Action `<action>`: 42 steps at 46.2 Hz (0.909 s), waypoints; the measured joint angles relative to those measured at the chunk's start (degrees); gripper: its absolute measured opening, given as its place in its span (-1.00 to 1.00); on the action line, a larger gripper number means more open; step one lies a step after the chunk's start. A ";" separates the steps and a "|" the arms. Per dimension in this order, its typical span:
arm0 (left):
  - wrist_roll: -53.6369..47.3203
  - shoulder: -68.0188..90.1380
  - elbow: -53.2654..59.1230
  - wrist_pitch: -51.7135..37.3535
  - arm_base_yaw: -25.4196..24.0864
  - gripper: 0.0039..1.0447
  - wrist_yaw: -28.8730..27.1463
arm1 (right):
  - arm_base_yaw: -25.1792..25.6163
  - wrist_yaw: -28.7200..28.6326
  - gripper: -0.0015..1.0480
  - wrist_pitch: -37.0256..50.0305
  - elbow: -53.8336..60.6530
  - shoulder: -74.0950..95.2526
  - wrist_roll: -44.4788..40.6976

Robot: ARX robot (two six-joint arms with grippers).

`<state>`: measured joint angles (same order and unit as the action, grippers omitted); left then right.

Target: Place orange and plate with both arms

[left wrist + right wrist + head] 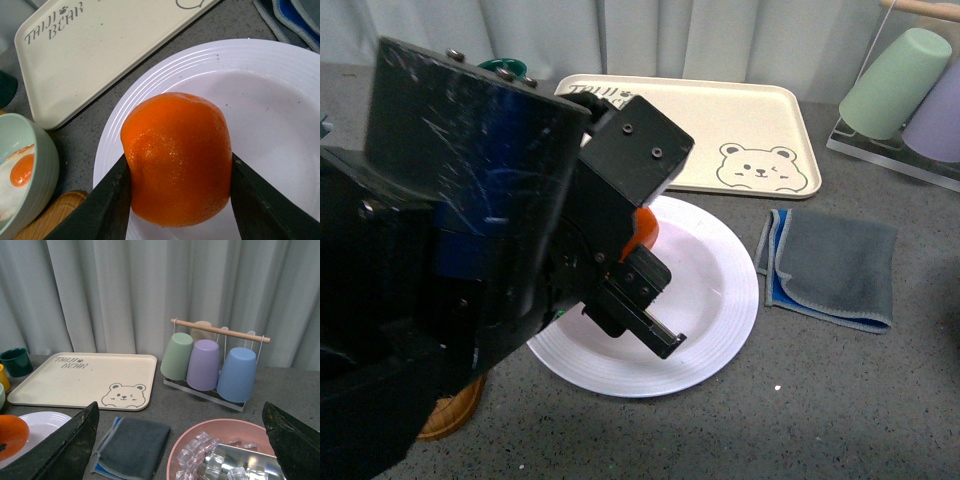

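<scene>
1. The left gripper (180, 200) has its two dark jaws pressed against opposite sides of the round bright-orange fruit (177, 157), clamping it.
2. The fruit sits over the large round white ribbed-rim plate (720, 290) at the centre of the front view; whether it touches the plate I cannot tell.
3. The right gripper (180, 447) is spread wide, with nothing between its jaws.
4. A cream rectangular bear tray (720, 130) lies upper centre, and a folded grey cloth (835, 265) lies right of the plate.
</scene>
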<state>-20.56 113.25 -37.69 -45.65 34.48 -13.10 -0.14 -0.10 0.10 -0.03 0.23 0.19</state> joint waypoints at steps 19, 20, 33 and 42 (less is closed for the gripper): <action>-4.26 4.00 -1.16 -3.19 2.27 0.77 0.68 | 0.00 0.02 0.82 0.00 0.00 0.00 0.00; -4.52 3.61 -0.76 -3.52 2.38 0.84 0.63 | 0.00 0.02 0.82 0.00 -0.02 0.00 0.00; 0.50 -8.94 4.98 -3.13 3.28 0.88 -1.84 | 0.00 0.02 0.82 0.00 0.00 0.00 0.00; 12.09 -12.72 11.78 -20.48 1.11 0.60 -17.11 | 0.00 -0.02 0.82 0.00 -0.02 0.00 0.00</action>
<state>-8.47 100.53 -25.91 -66.13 35.59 -30.22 -0.14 -0.12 0.10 -0.05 0.23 0.19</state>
